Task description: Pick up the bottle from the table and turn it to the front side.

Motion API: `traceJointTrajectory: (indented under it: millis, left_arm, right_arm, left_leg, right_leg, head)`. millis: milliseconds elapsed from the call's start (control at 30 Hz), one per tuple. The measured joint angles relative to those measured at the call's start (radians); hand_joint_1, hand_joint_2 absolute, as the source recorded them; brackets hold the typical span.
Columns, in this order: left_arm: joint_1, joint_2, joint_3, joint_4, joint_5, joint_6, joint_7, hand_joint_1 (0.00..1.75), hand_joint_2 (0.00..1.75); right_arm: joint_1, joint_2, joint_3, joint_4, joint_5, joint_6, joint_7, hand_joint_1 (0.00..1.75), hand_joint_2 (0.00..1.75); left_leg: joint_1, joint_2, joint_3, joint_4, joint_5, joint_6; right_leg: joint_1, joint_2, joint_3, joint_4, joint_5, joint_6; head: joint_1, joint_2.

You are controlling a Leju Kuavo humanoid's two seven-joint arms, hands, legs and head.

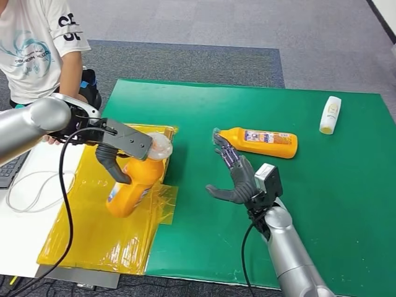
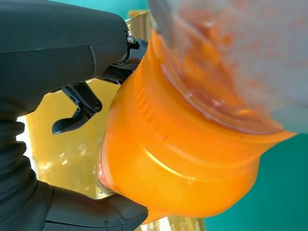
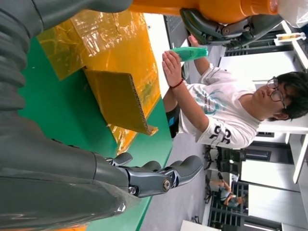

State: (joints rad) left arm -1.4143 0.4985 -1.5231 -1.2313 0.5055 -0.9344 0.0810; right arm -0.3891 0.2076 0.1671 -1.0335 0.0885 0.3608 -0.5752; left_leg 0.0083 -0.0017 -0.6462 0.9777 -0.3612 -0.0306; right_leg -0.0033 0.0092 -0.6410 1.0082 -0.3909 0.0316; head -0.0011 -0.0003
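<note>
left hand (image 1: pixel 114 151): holds the big orange bottle (image 1: pixel 133 182) up off the table, tilted, over the yellow plastic sheet (image 1: pixel 88 229) near the left edge of the green mat (image 1: pixel 280 216)
bottle label: blue and white, words too small to read
right hand (image 1: pixel 233 176): fingers spread, holds nothing, over the middle of the mat
other things: thin orange bottle (image 1: pixel 259 142) lying just past the right hand; white bottle (image 1: pixel 330 114) near the far right corner
person (image 1: pixel 37 46): white shirt, sits at the far left corner
</note>
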Motion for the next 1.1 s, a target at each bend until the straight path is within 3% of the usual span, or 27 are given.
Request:
traceJointTrajectory:
  millis: [300, 667, 1100]
  left_arm:
    - [-0.016, 0.008, -0.001, -0.005, -0.025, -0.046, 0.059, 1.75, 1.75]
    - [-0.012, -0.008, -0.002, -0.005, -0.220, -0.056, 0.007, 1.75, 1.75]
    - [0.044, -0.024, -0.003, 0.032, -0.261, -0.049, -0.050, 1.75, 1.75]
  right_arm:
    - [-0.018, 0.006, 0.002, 0.018, -0.003, 0.001, 0.002, 0.00, 1.75]
    - [-0.020, 0.007, 0.002, 0.020, 0.004, -0.002, 0.006, 0.00, 1.75]
    - [-0.026, 0.016, 0.002, 0.020, 0.009, 0.006, 0.007, 0.00, 1.75]
  left_leg:
    - [0.000, 0.000, 0.000, 0.000, 0.001, 0.000]
    - [0.000, 0.000, 0.000, 0.000, 0.001, 0.000]
    - [0.000, 0.000, 0.000, 0.000, 0.001, 0.000]
  right_leg:
    - [0.000, 0.000, 0.000, 0.000, 0.000, 0.000]
    - [0.000, 0.000, 0.000, 0.000, 0.000, 0.000]
    - [0.000, 0.000, 0.000, 0.000, 0.000, 0.000]
  head:
    - [0.000, 0.000]
    - [0.000, 0.000]
    - [0.000, 0.000]
